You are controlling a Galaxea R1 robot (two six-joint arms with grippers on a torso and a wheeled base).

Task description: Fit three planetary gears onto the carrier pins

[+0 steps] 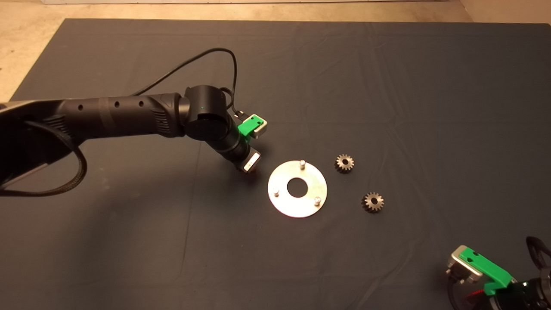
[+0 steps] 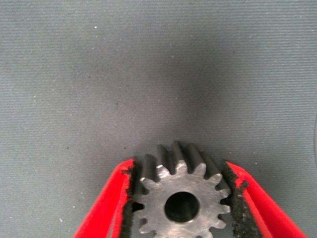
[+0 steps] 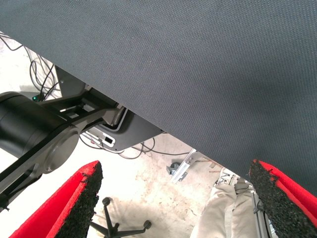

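The shiny silver disc (image 1: pixel 297 189) lies mid-mat with three upright carrier pins (image 1: pixel 302 163), all bare. Two grey planetary gears lie on the mat to its right, one further back (image 1: pixel 344 163) and one nearer (image 1: pixel 373 202). My left gripper (image 2: pixel 181 206) is just left of the disc, low over the mat, shut on the third gear (image 2: pixel 182 204), whose teeth sit between the black pads (image 2: pixel 237 201). In the head view the arm's wrist (image 1: pixel 249 161) hides that gear. My right gripper (image 3: pixel 176 198) is parked at the lower right (image 1: pixel 482 269), open and empty.
The dark mat (image 1: pixel 387 86) covers the table, with bare floor beyond its far and left edges. The right wrist view looks past the mat's edge at the floor, a chair base (image 3: pixel 116 225), cables and a person's leg (image 3: pixel 225 210).
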